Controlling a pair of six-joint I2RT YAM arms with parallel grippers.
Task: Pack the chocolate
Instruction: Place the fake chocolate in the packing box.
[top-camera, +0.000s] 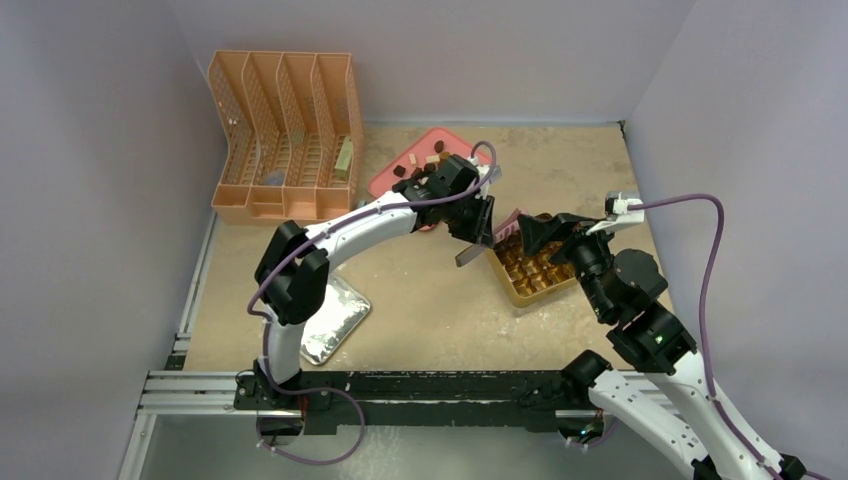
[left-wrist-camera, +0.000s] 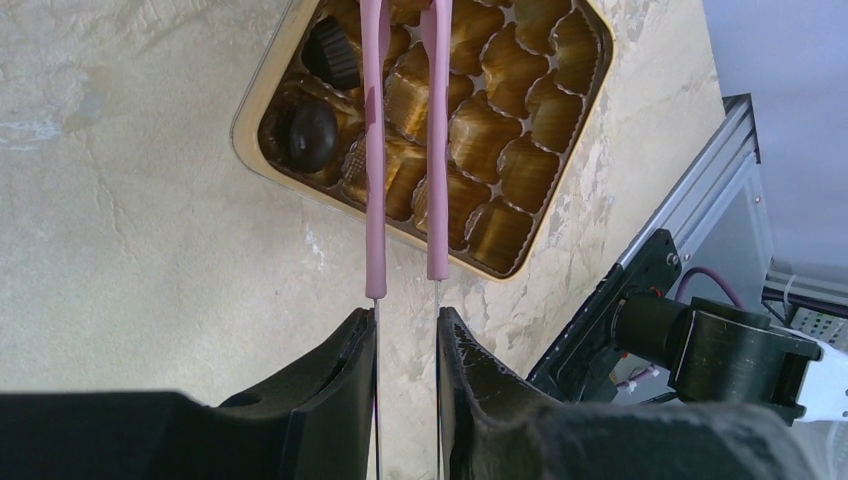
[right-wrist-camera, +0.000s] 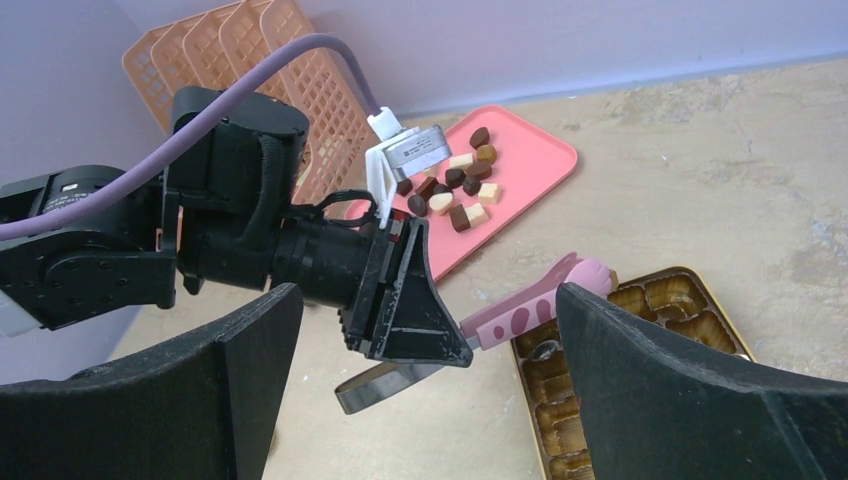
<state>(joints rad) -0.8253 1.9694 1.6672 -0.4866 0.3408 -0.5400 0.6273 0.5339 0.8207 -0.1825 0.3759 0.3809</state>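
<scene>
1. L hand (left-wrist-camera: 407, 325): clamped on the metal handles of the pink tongs (left-wrist-camera: 375, 150). The tong arms are slightly apart and reach over the gold box (left-wrist-camera: 245, 105). The tips run out of the L wrist view, so I can't tell if they carry a pc.
2. R hand (top-camera: 540, 235): fingers wide apart, empty, hovering by the box's far side, close to the tongs.
3. Chocolate (right-wrist-camera: 455, 185): most pcs lie loose on the pink tray (right-wrist-camera: 530, 160) at the far edge of the table (top-camera: 430, 290), approx mid. Two dark pcs (left-wrist-camera: 312, 135) sit in cells at one corner of the box, which lies toward the right edge.
4. Step in hand, my read: fill the next cell w/ the tongs. To do it well, centre the tips over one empty cell next to the filled ones and go low before opening, so the pc doesn't bounce into a neighbour.
5. Squeeze gently; small round pcs prob. squirt out of smooth tips.
6. R hand could steady the box rim, but keep it out of the tongs' path, since the arms are close.
</scene>
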